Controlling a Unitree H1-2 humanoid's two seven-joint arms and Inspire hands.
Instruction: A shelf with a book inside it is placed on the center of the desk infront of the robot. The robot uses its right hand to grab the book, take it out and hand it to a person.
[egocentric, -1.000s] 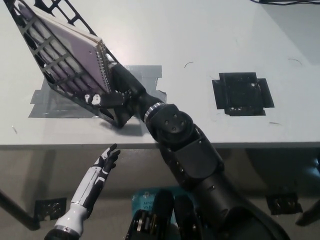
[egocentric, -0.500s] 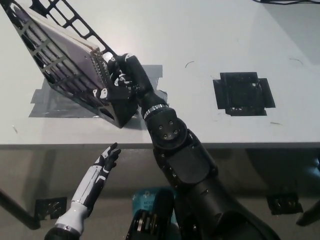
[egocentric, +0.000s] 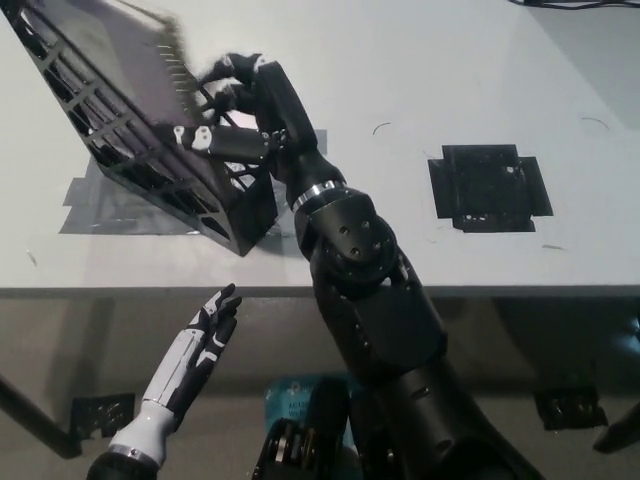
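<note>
The black lattice shelf lies tilted on the desk at the upper left. The book, motion-blurred and dark with a spiral edge, sits high in the shelf's open top and sticks out of it. My black right hand is shut on the book's spiral edge, with fingers over the top and one below against the shelf's rim. The black arm runs down from the hand to the bottom right. My white left hand rests open below the desk's front edge at the lower left.
Grey tape lies on the white desk under the shelf. A black square patch is stuck on the desk to the right. The desk's front edge runs across at about two thirds down.
My right hand has moved up and away along the shelf, and the book has risen with it toward the shelf's open top. The left hand has stayed put.
</note>
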